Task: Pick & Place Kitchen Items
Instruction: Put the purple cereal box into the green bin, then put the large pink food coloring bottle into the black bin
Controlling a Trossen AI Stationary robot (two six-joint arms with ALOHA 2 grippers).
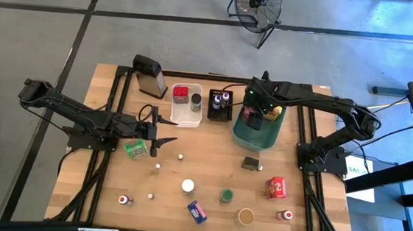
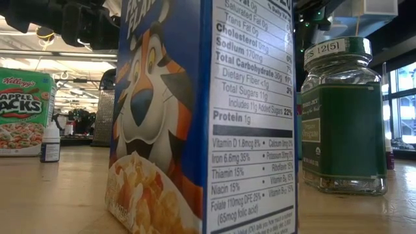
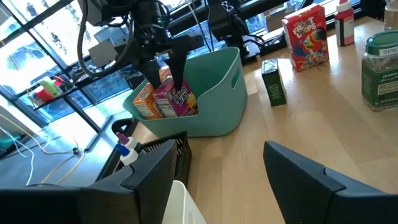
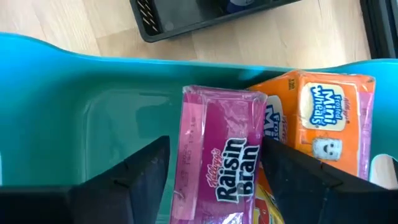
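The right gripper point(image 4: 214, 165) is hanging inside the teal basket point(image 1: 253, 137) at the worktop's far right, fingers parted around the pink box point(image 4: 217, 158), beside an orange box point(image 4: 326, 121). The left gripper point(image 1: 155, 135) is waiting open, mid-left.

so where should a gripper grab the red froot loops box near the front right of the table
Across its two broad printed faces, coming straight down from above. The red Froot Loops box stands upright and alone on the table, with bare wood all around it, so the fingers would likely clear. Its narrow depth should fit an open gripper like the left gripper.
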